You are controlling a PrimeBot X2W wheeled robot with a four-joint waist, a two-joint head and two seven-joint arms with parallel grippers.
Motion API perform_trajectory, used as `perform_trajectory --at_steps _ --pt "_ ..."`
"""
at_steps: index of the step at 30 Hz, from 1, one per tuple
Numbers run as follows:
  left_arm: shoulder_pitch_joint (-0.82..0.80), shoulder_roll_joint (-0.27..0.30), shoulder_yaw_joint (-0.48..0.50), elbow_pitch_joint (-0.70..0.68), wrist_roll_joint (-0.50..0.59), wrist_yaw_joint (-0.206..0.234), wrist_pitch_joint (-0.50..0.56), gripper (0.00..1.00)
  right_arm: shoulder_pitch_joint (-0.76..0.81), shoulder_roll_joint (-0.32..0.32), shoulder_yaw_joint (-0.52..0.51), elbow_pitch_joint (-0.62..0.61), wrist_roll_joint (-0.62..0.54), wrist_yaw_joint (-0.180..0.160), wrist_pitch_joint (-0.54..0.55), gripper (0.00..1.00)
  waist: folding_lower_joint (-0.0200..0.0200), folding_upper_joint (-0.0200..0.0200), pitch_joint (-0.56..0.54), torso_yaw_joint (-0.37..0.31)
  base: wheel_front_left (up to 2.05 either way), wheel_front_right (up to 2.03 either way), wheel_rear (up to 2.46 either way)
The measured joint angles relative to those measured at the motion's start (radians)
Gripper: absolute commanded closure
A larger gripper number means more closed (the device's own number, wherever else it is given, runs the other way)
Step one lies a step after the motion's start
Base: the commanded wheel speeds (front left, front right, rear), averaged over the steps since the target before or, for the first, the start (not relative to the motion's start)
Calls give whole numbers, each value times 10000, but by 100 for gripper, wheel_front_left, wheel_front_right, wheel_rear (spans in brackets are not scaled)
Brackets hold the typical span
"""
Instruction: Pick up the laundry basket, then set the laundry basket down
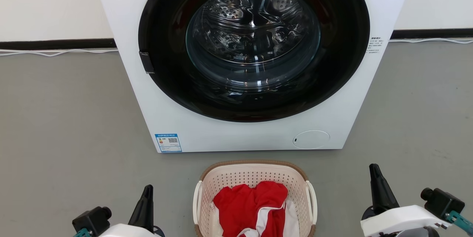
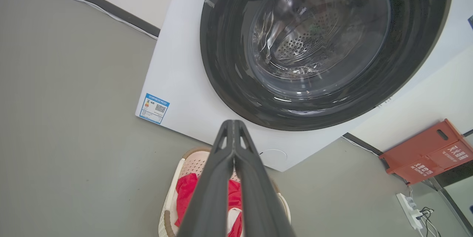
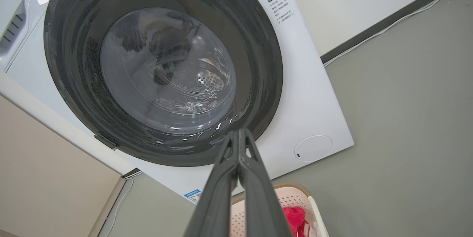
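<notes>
Rounded cream perforated plastic laundry basket with a brown woven-look rim point(image 1: 255, 174) stands on the floor just in front of the white front-loading washing machine point(image 1: 236, 133), centred under its round black glass door point(image 1: 255, 45), which is shut. Crumpled red and white cloth point(image 1: 251, 203) lies inside the basket

Left gripper point(image 1: 147, 192): fingers pressed together, nothing in them, out in front of the washer's corner with the blue label point(image 1: 168, 143). Right gripper point(image 1: 374, 170): same, closed tight and empty, out in front of the corner with the round white hatch point(image 1: 311, 139). Neither touches the basket

My read: the basket is square to the washer with its white side handles facing outward, one towards each arm, so it suits a symmetric two-arm hold. Basket grounded with both grippers clear fits either ahead of a lift or after a put-down; can't tell which

Surface: smooth matt grey floor point(image 1: 66, 119), flat, and the basket looks level on it. Room: pale wall behind the washer, black skirting, thin white cable point(image 1: 55, 52) along it. The left wrist view has an orange-red box point(image 2: 425, 152) and a white power strip point(image 2: 408, 207) off to one side of the washer
</notes>
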Motion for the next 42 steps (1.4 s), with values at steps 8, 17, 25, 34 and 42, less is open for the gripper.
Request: perform_trajectory --at_steps 8,17,25,34,42 --pt "-64 2 128 -54 -813 -8 238 100 -27 2 -98 -36 805 0 265 100 -1 0 11 -9 0 0 0" --pt "-94 2 267 -92 -1701 -63 462 100 -32 6 -173 -84 1733 0 495 100 -1 0 23 -19 0 0 0" --pt "-105 4 376 -113 -2558 -94 715 100 -39 10 -297 -128 2533 0 744 100 -1 0 33 -28 0 0 0" --pt "-132 4 510 -163 -3434 -104 966 100 -45 13 -418 -198 3459 0 999 100 -1 0 46 -39 0 0 0" --pt "-312 4 616 -224 -4149 -136 1156 100 -57 19 -474 -278 4190 0 1183 100 -2 0 55 -47 0 0 0"
